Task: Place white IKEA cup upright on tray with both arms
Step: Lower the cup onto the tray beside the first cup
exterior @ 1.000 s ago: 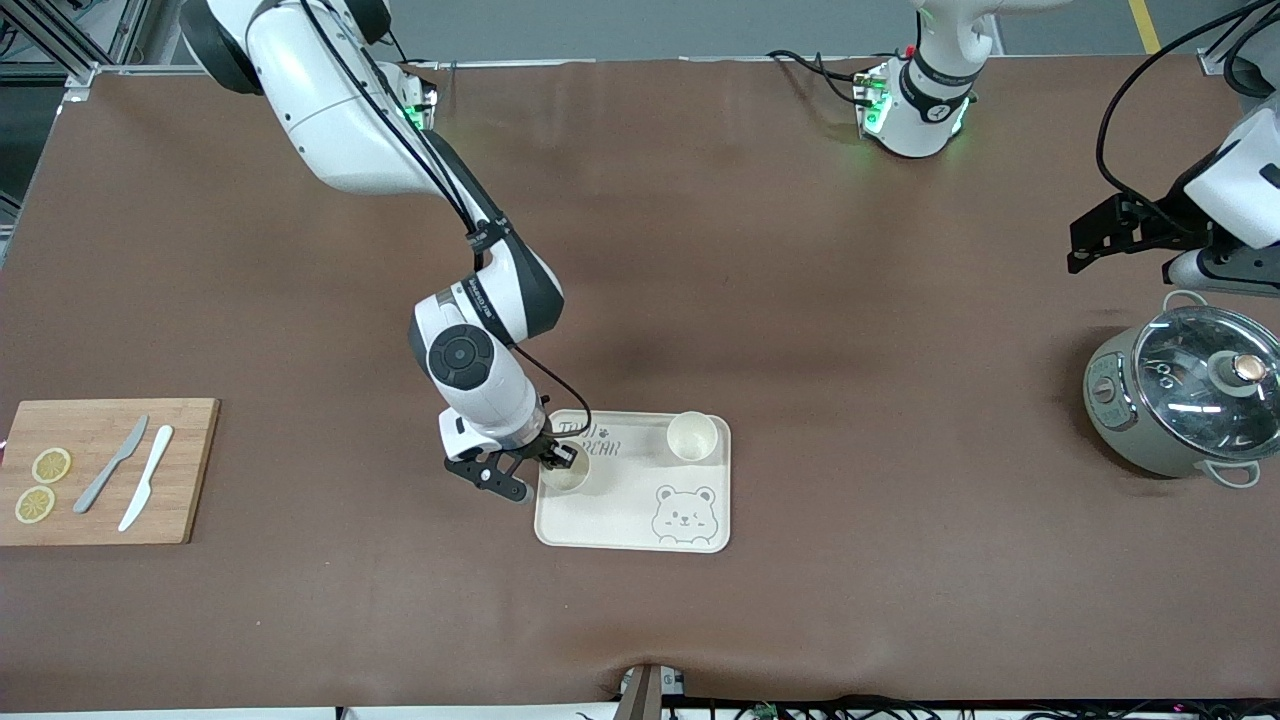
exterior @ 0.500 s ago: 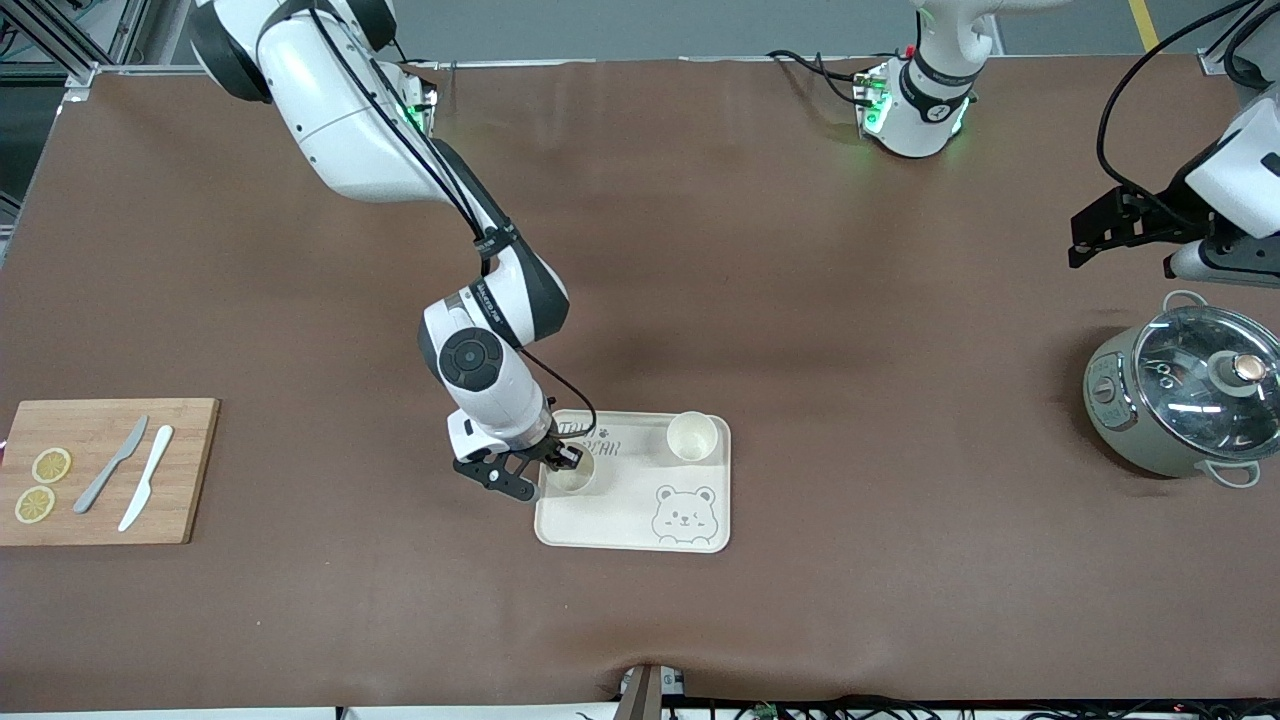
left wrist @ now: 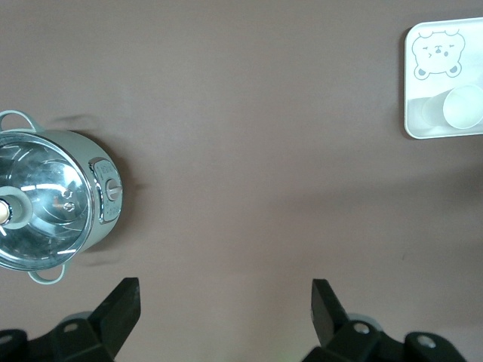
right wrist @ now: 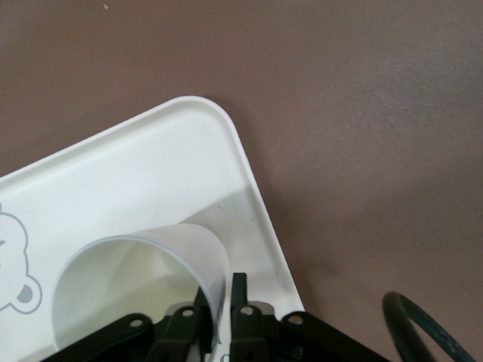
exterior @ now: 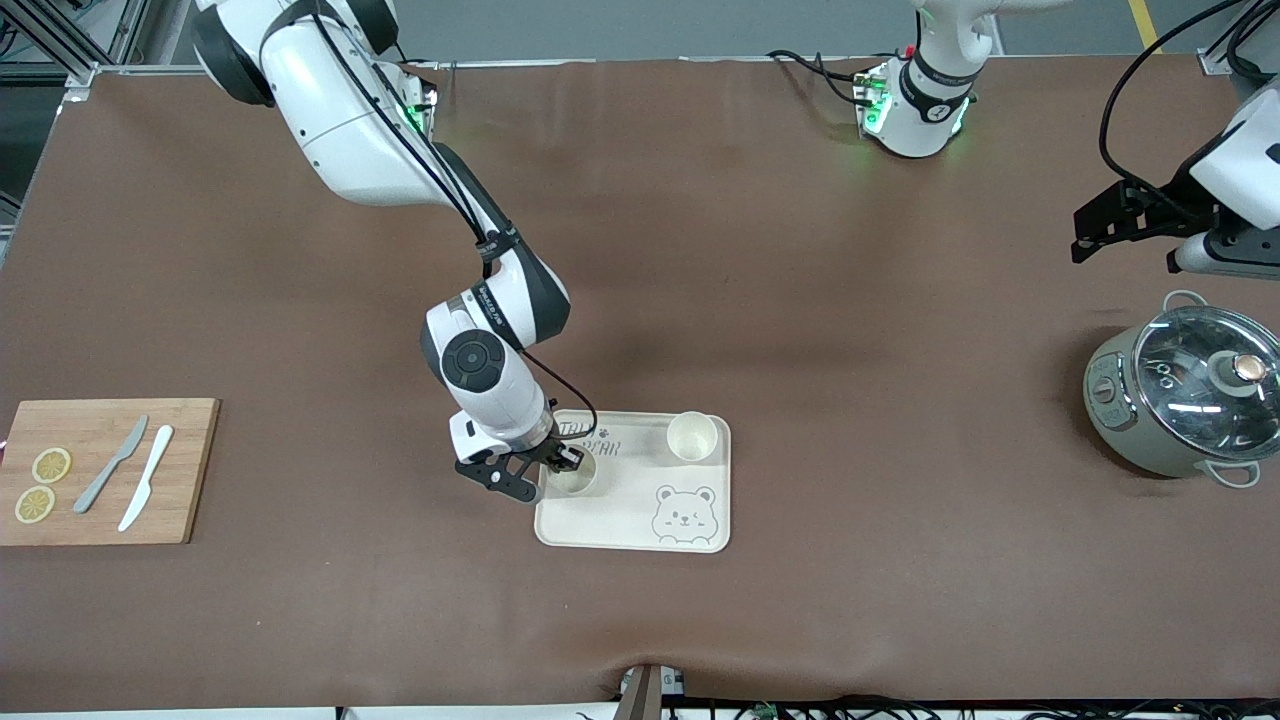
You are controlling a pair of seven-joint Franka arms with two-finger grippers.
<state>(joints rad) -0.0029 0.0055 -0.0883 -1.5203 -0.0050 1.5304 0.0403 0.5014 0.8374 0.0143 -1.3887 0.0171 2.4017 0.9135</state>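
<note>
The cream tray with the bear face lies nearer the front camera, mid-table. My right gripper is starting to open at the rim of a white cup. The cup stands upright on the tray corner by the lettering. In the right wrist view one finger is outside the cup wall and the other inside, above the tray. A second white cup stands upright on the tray. My left gripper is open and empty over the bare table by the pot, as its wrist view also shows.
A grey pot with a glass lid stands at the left arm's end; it also shows in the left wrist view. A wooden cutting board with two knives and lemon slices lies at the right arm's end.
My right gripper has lowered slightly with the cup and begun to open. My left gripper has drifted a little toward its own base.
</note>
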